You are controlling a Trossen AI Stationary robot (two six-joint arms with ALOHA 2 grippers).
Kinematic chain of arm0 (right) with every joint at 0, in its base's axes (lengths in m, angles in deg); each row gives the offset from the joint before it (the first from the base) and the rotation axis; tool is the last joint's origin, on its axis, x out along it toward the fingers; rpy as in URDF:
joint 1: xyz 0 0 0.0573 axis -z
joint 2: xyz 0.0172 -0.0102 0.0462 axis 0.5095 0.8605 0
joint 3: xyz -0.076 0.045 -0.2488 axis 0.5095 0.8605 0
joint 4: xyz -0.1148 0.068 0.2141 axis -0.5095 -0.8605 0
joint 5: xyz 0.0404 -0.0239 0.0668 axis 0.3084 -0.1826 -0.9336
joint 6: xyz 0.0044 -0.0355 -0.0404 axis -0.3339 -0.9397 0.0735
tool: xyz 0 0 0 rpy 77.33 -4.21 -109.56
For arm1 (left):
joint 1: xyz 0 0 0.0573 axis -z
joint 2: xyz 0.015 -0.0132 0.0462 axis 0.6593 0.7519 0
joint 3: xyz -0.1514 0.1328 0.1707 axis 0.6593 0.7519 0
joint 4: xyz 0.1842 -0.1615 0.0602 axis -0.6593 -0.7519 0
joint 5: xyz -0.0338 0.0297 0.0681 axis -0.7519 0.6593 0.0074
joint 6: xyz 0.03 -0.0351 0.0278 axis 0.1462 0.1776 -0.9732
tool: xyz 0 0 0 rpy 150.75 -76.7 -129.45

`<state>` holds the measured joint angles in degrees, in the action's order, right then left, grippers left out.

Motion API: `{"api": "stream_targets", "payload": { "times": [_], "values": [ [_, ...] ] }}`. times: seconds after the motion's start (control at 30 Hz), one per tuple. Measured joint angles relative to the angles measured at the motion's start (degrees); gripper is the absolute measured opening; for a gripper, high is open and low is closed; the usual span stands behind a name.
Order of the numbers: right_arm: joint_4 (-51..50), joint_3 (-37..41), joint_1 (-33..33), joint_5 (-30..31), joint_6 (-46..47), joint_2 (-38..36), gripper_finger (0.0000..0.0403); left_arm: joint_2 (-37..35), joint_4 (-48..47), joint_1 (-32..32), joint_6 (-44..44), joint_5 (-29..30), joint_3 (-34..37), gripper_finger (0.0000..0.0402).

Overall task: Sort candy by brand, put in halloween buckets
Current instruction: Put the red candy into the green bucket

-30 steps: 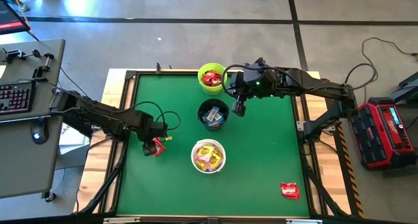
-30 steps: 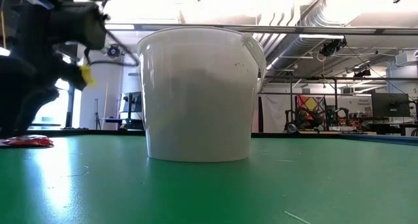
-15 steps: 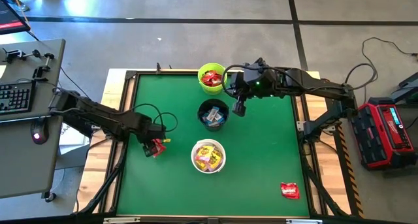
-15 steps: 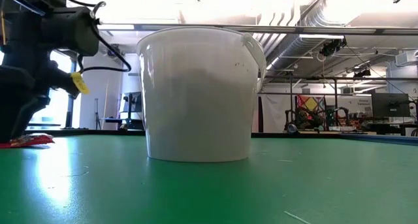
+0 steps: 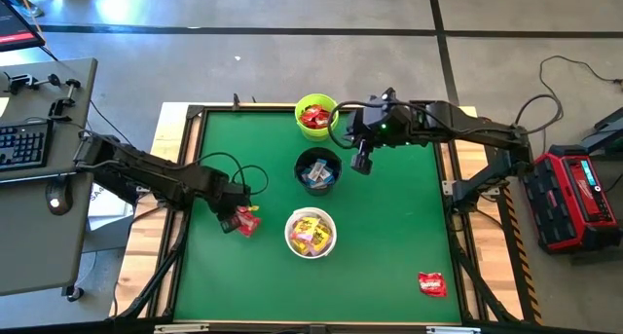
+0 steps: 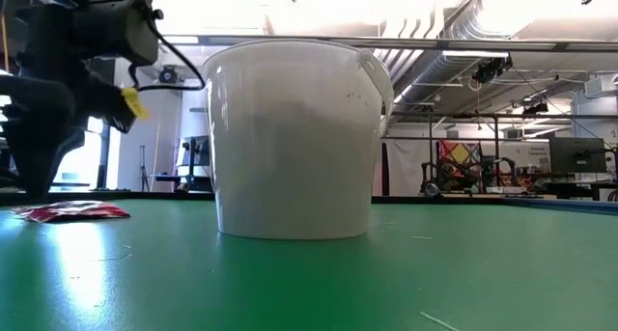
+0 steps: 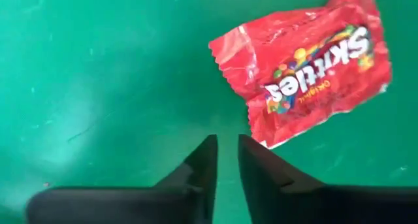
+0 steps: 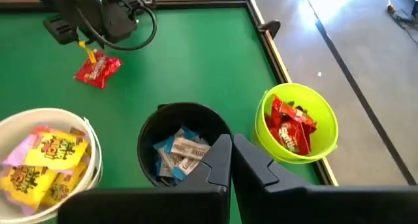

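A red Skittles candy packet [image 7: 307, 67] lies flat on the green table [image 5: 389, 237], just right of my left gripper [image 5: 230, 218]. That gripper [image 7: 226, 140] points straight down, its fingertips a narrow gap apart with nothing between them. My right gripper [image 8: 232, 140] hangs shut and empty above the black bucket [image 8: 183, 108], near the table's far side. The lime green bucket [image 5: 298, 117] holds red packets. The black bucket [image 5: 298, 168] holds blue-and-white ones. The white bucket [image 5: 288, 233] holds yellow ones. Another red packet [image 5: 431, 283] lies near the table's near right corner. My left gripper stands right beside the red packet's near edge [image 7: 264, 144]. I cannot tell whether the outer side of one finger [image 7: 255, 155] touches that edge. The packet lies flat on the table, outside the gap between the fingers.
The three buckets stand in a row down the table's middle, from far to near. In the low view the white bucket [image 6: 290, 138] fills the centre and hides the other two. Bare green table lies left and right of the row.
The red packet has slid a little toward the table's right edge. It was under my left gripper and now lies beside it, showing more fully in the low view. My left gripper has turned slightly about its own downward axis while staying in place.
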<state>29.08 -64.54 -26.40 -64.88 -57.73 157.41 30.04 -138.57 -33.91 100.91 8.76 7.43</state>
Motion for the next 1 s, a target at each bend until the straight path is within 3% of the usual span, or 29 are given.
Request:
{"api": "stream_targets", "payload": {
  "times": [0.2, 0.4, 0.73, 0.87, 1.0],
  "values": [
    [0.3, 0.0, -0.6, -2.4, 1.2, 0.0, 0.0000, 0.0, -0.1, -0.2, -0.5, -1.0, -0.5, 0.0004],
    [2.4, 0.1, -2.0, -2.4, 3.5, 0.0, 0.0000, 0.0, 4.2, 0.1, -1.9, -4.3, -0.5, 0.0011],
    [25.5, 23.1, -4.5, -3.0, 10.8, -6.8, 0.0000, 0.0, 7.1, 1.8, -7.5, -4.4, -0.5, 0.0102],
    [33.5, 30.7, -6.4, 3.3, 11.6, -11.9, 0.0000, 0.0, 7.3, 3.1, -7.7, -4.4, -0.5, 0.0141],
    [34.1, 35.3, -7.0, 4.8, 14.7, -15.5, 0.0000, 0.0, 7.4, 5.5, -8.4, -4.4, -0.5, 0.0166]
  ]
}}
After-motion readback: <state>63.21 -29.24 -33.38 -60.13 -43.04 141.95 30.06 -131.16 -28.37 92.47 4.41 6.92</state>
